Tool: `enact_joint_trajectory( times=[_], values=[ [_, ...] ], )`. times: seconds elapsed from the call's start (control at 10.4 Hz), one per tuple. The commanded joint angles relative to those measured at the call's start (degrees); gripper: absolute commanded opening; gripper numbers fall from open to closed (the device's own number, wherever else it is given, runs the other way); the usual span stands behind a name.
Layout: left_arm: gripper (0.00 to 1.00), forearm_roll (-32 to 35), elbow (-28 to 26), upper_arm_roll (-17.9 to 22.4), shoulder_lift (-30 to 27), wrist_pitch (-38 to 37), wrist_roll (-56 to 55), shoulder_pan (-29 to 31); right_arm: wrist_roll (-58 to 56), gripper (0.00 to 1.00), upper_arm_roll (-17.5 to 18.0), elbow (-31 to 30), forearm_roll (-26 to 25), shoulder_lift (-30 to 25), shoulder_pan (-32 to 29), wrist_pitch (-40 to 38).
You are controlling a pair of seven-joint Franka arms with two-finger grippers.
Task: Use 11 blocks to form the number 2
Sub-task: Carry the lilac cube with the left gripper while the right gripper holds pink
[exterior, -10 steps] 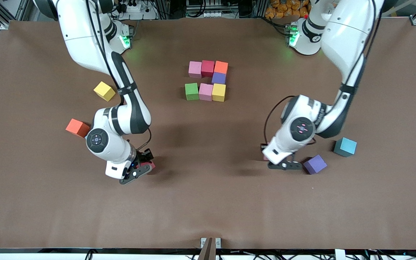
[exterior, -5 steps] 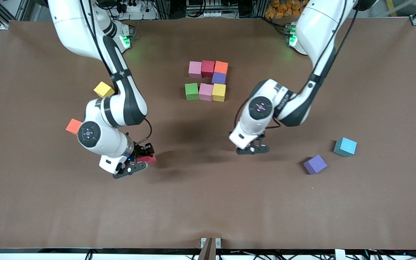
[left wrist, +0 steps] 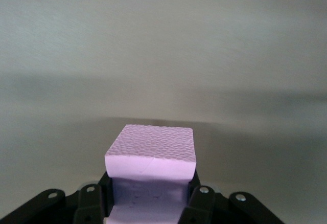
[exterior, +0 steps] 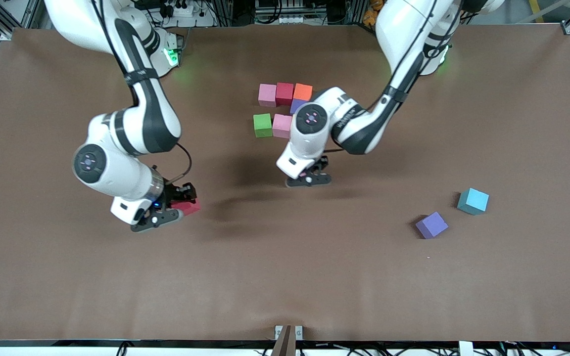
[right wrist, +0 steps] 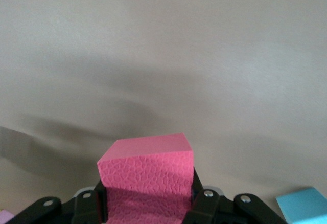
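A purple block [exterior: 432, 225] and a teal block [exterior: 473, 200] are left loose nearest the camera. A red block [exterior: 187, 206] is clamped by the right gripper [exterior: 166, 216], a pink block [left wrist: 151, 155] by the left gripper [exterior: 309, 178]. Farther, 7 placed blocks [exterior: 275, 125] are counted; misplacement could nudge them.

Matt, pebbled foam is showing on the pink block [left wrist: 151, 155] and red block [right wrist: 146, 170]; the table [exterior: 285, 277] covering is looking matt brown.
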Motion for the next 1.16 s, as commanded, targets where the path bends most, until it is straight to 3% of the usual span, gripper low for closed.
enact_joint_trajectory(
  times=[0.0,0.48,1.06],
  values=[
    [0.23,-1.31,6.11,1.04,3.89,-0.02,-4.11,-4.52,1.17,0.30,-2.35,-3.33,-1.78,-5.46,0.11,-3.57],
    [0.22,-1.76,12.10,2.26,10.39,2.00,-9.13,-10.85,2.31,0.30,-3.51,-3.33,-4.24,-7.22,-0.06,-7.45],
    [0.23,-1.85,10.52,2.89,10.05,-0.63,-8.88,-14.20,5.39,0.30,-3.51,-3.33,-6.52,-10.04,-0.33,-10.80]
  ],
)
